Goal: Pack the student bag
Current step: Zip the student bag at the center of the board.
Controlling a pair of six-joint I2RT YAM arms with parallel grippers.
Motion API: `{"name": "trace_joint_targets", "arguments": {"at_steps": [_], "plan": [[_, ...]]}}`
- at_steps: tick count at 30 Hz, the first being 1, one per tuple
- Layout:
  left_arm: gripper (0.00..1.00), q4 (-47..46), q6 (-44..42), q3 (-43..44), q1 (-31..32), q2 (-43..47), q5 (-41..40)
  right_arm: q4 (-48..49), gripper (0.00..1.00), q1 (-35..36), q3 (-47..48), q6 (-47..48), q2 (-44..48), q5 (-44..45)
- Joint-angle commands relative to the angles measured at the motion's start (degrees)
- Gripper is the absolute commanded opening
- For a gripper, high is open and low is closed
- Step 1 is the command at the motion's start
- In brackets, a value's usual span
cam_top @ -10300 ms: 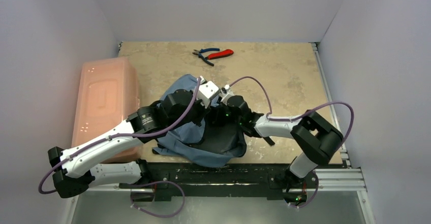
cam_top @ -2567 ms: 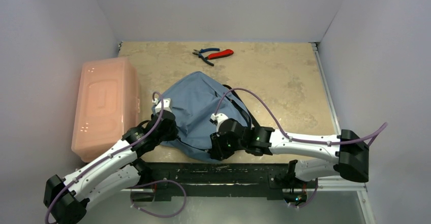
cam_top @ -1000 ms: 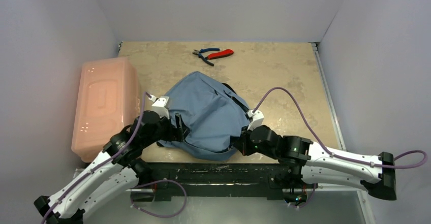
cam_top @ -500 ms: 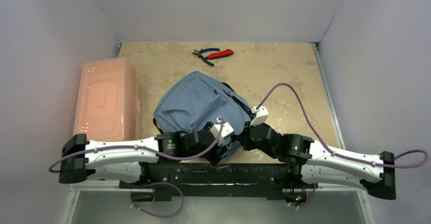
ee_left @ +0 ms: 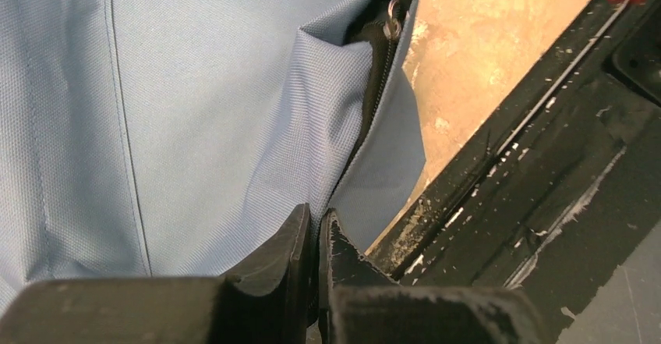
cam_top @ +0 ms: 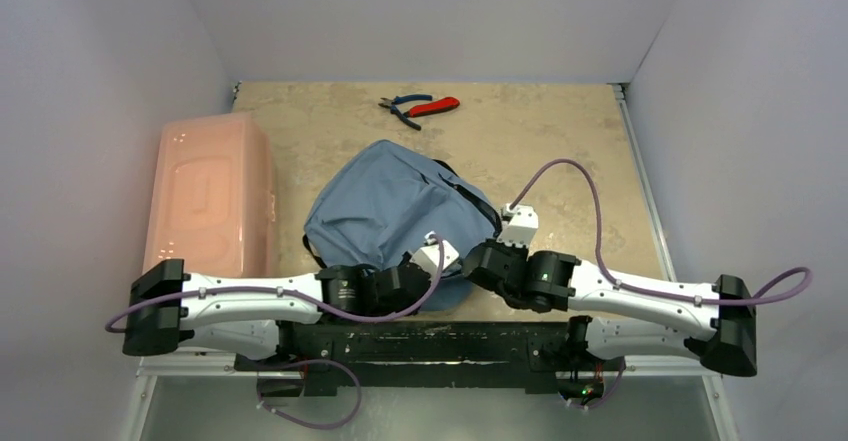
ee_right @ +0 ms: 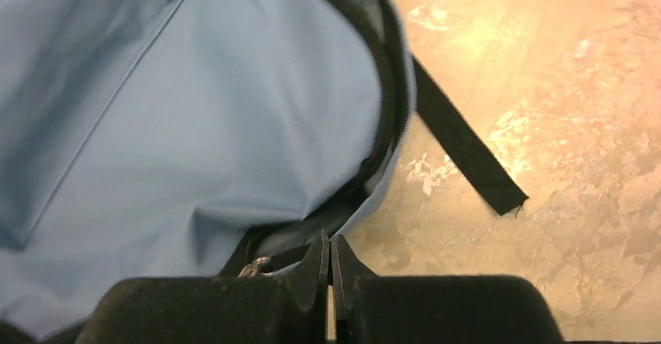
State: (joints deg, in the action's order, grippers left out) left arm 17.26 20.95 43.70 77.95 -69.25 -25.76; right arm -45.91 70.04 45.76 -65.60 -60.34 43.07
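Left fingers (ee_left: 292, 242) and right fingers (ee_right: 312, 270) are sitting pressed together at bag (cam_top: 385, 206) edge. Soft, limp, light; zip trim (ee_right: 387, 102) probably offering firmest hold.

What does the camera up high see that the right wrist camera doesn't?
Only the top view shows the pink box, the pliers at the table's far edge and the left arm. Only the right wrist view shows, up close, the dark zip, a small metal zip pull and the cut end of a black strap, with the right end effector closed near the zip. Both show the student bag lying on the table.
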Motion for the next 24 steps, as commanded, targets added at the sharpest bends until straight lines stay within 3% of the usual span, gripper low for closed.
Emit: {"name": "trace_joint_targets", "arguments": {"at_steps": [1,6,11,13,16,18,21,24], "plan": [[0.0,1.5,-1.0,-4.6,1.5,7.8,-3.6,-9.9,0.0,-7.4,2.2,-9.8,2.7,13.1],[0.0,3.1,-0.4,-9.3,2.5,15.1,-1.9,10.9,0.0,-26.0,-1.5,13.1,9.5,10.1],[0.0,2.6,-0.4,-12.0,3.7,19.3,1.8,26.5,0.0,-34.9,-0.7,28.5,4.3,9.6],[0.0,2.6,-0.7,-11.9,3.9,20.0,3.0,30.4,0.0,-36.4,1.0,34.7,3.5,1.7],[0.0,1.8,-1.3,-11.1,4.0,20.3,4.2,31.0,0.0,-36.5,2.4,39.8,7.1,-26.5],[0.0,0.5,-1.4,-11.4,4.0,19.7,4.5,24.7,0.0,-36.4,4.2,39.8,7.0,-40.7],[0.0,-0.6,-1.3,-11.2,4.0,17.6,4.5,21.2,0.0,-36.3,0.7,39.8,8.1,-52.9],[0.0,-1.0,-1.1,-10.8,4.0,15.5,5.6,22.2,0.0,-35.7,-3.4,39.8,10.0,-57.4]]}}
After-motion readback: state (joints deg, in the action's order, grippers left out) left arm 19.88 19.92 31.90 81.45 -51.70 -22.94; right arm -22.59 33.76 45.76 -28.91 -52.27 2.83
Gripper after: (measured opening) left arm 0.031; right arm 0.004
